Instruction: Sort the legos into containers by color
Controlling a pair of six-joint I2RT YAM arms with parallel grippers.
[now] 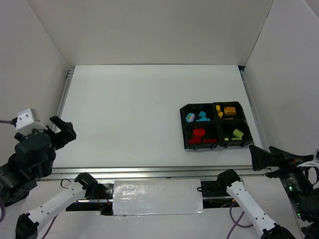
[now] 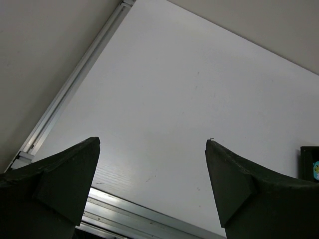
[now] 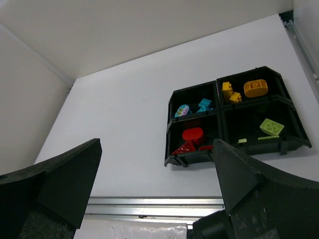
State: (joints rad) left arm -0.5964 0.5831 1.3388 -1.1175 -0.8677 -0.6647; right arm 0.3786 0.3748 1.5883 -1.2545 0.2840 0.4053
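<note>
The black four-compartment tray (image 1: 182,127) stands at the right of the white table. Cyan bricks (image 1: 197,117) lie in its far left compartment, yellow-orange bricks (image 1: 227,110) far right, red bricks (image 1: 199,134) near left and pale green bricks (image 1: 236,133) near right. The right wrist view shows the same tray (image 3: 169,134) with cyan (image 3: 192,108), yellow-orange (image 3: 246,89), red (image 3: 192,134) and green (image 3: 271,127) bricks. My left gripper (image 1: 62,130) (image 2: 152,141) is open and empty at the near left edge. My right gripper (image 1: 255,158) (image 3: 157,141) is open and empty, just near of the tray.
White walls enclose the table on the left, back and right. An aluminium rail (image 1: 149,172) runs along the near edge, and another runs along the left edge (image 2: 75,84). A white taped plate (image 1: 157,196) lies between the arm bases. The tray's corner (image 2: 309,162) shows in the left wrist view.
</note>
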